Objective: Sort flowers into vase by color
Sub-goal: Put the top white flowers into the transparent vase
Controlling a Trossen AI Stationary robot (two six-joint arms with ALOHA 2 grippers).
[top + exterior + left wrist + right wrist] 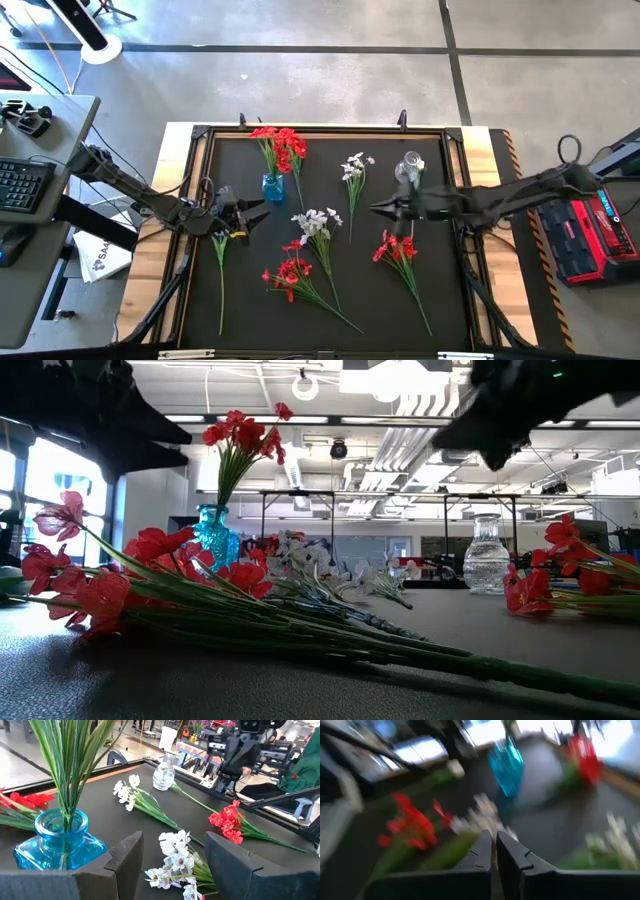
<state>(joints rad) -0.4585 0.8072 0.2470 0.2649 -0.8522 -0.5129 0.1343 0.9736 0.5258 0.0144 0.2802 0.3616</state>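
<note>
The worktop (480, 145) is a pale wood slab covered by a black mat (250, 310) inside a dark frame. It stands on a grey concrete floor (330, 85) crossed by dark lines. To its left is a desk with a keyboard (22, 187), and to its right a red and black case (590, 235). Seen level across the mat, the room behind is an open hall with white ceiling ducts (400, 445) and strip lights.

There are two vases. A blue glass vase (272, 187) stands at the mat's far left-centre and holds one red sprig (283, 148) whose blossoms lean toward the far edge. A clear glass vase (409, 166) stands at the far right and is empty.

Seven sprigs lie loose on the mat:
- Four are white: one (355, 168) between the two vases, one at the centre, one beside the clear vase and one at the left.
- Three are red: one (290, 274) beside the blue vase, one toward the near edge at left-centre and one (396, 248) at the right.

The left gripper (258, 213) hovers beside the blue vase, its jaws moderately apart and holding nothing. The right gripper (378, 208) hangs over the mat between the centre white sprig and the right-hand red one, near the clear vase. Its jaws are pressed together and hold nothing.
</note>
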